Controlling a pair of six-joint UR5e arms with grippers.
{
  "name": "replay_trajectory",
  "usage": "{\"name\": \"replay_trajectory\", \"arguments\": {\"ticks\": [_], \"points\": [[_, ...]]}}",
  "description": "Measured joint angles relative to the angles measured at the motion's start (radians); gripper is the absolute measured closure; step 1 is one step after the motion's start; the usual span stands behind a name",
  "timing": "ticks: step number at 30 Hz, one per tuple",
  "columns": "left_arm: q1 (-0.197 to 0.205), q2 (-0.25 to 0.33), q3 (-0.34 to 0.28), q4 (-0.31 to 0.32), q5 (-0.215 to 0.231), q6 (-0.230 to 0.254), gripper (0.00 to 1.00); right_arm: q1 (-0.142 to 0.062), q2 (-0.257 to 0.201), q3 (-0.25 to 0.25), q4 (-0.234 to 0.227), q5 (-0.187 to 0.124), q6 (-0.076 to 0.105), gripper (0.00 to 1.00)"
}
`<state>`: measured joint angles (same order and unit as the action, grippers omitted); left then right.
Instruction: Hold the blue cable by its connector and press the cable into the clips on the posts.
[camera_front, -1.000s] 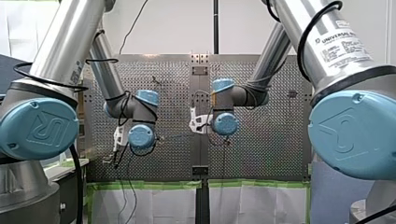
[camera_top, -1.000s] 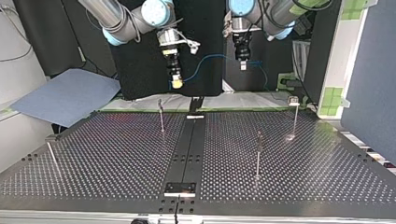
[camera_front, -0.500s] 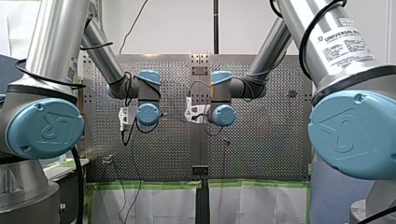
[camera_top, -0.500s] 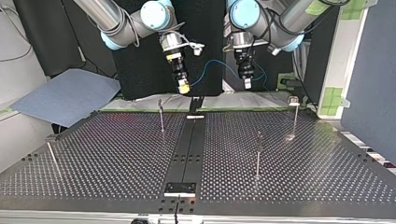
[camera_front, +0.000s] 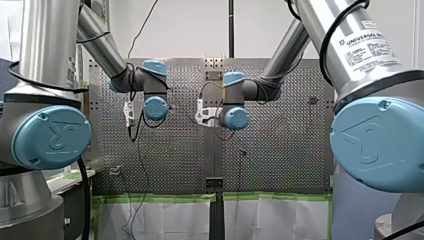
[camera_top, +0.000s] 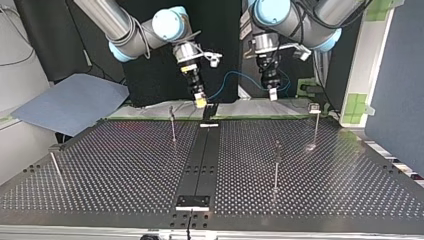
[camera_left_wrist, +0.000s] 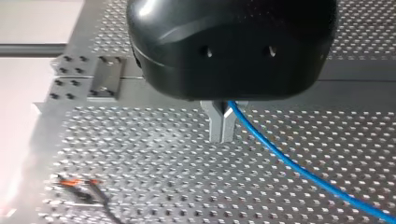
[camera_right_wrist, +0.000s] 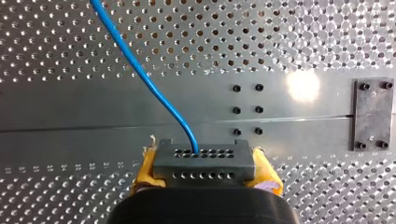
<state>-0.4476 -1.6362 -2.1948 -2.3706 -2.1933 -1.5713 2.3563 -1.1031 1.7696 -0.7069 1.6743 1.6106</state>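
Right gripper (camera_right_wrist: 205, 165) is clamping the connector (camera_right_wrist: 204, 158) while left gripper (camera_left_wrist: 222, 126) is pinching the blue cable (camera_left_wrist: 289, 163) narrowly; slack between them is probably risking a miss at the posts (camera_top: 173, 125) below

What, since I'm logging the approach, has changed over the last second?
In the top view both hands came down toward the table: my right hand, shut on the connector, also shifted toward the view's middle; my left hand, shut on the blue cable, drifted slightly to the view's right. The cable stayed slung between them, nothing let go. The posts have not moved.
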Motion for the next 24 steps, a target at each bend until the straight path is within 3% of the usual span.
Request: {"name": "replay_trajectory", "arguments": {"ticks": [9, 17, 24], "points": [[0.018, 0.079, 0.0, 0.001, 0.051, 0.001, 0.98, 0.005, 0.0, -0.072, 0.054, -0.001, 0.0, 1.0], [0.033, 0.089, 0.0, -0.017, 0.086, 0.012, 0.98, 0.01, 0.001, -0.135, 0.11, -0.001, 0.001, 1.0], [0.046, 0.087, 0.0, -0.038, 0.12, 0.019, 0.98, 0.022, 0.001, -0.193, 0.129, 0.0, 0.0, 1.0]]}}
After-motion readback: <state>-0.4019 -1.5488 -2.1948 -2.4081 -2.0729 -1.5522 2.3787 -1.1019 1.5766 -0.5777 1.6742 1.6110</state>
